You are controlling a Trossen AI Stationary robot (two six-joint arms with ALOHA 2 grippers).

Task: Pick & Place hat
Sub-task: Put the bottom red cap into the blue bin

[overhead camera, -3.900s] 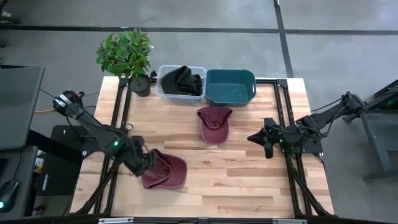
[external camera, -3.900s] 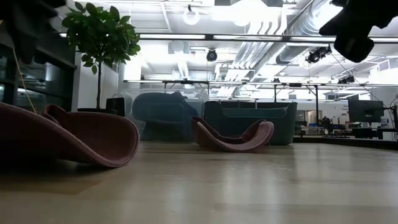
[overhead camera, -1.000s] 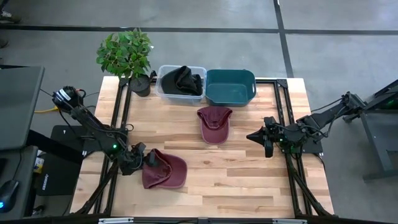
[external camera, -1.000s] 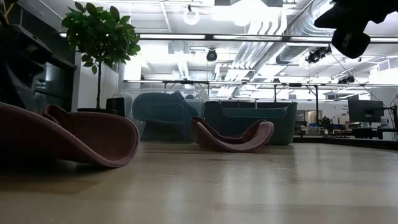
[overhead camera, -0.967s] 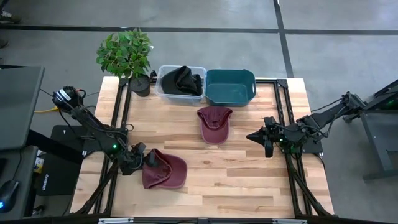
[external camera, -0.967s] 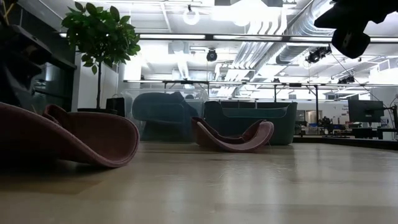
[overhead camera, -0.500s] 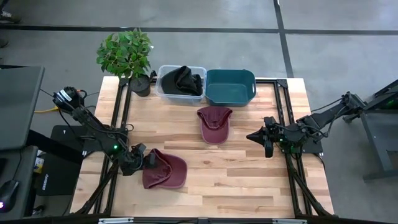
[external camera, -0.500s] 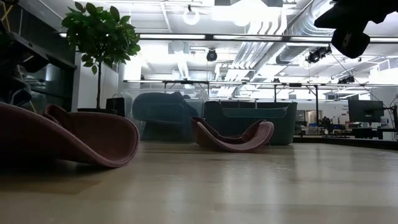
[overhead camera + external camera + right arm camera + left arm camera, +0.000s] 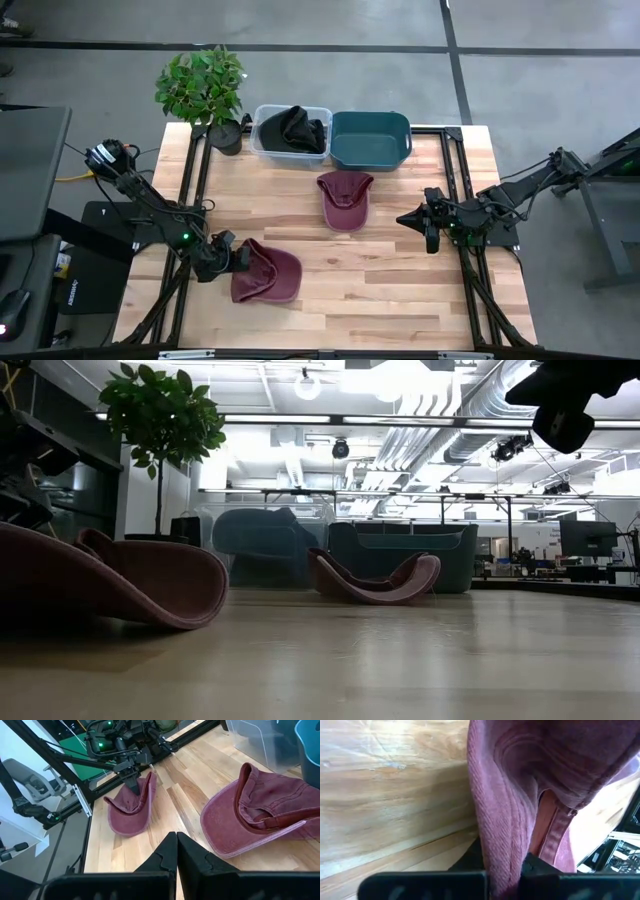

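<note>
A maroon hat [image 9: 270, 273] lies at the table's near left, also seen in the right wrist view [image 9: 131, 810] and the low view [image 9: 130, 585]. My left gripper [image 9: 236, 258] is shut on its left edge. A second maroon hat [image 9: 345, 198] lies upside down on the table's middle, in front of the bins. My right gripper [image 9: 408, 218] hangs shut above the table's right part, clear of both hats, its fingers [image 9: 176, 851] pointing toward them. My left gripper pinches the near hat's raised left edge [image 9: 502, 860] between its two fingers [image 9: 536, 868], beside the back strap [image 9: 556, 831]. The fingers come slanting down from the table's left side. The hat's body rests on the table [image 9: 400, 290].
A clear bin [image 9: 292, 131] holding dark cloth and a teal bin [image 9: 371, 139] stand at the far edge. A potted plant [image 9: 204, 88] stands at the far left corner. Bare wood lies between the two hats and along the near edge.
My left gripper has moved down and shut on the near hat's left edge, taking hold of it. The hat has stayed on the table.
</note>
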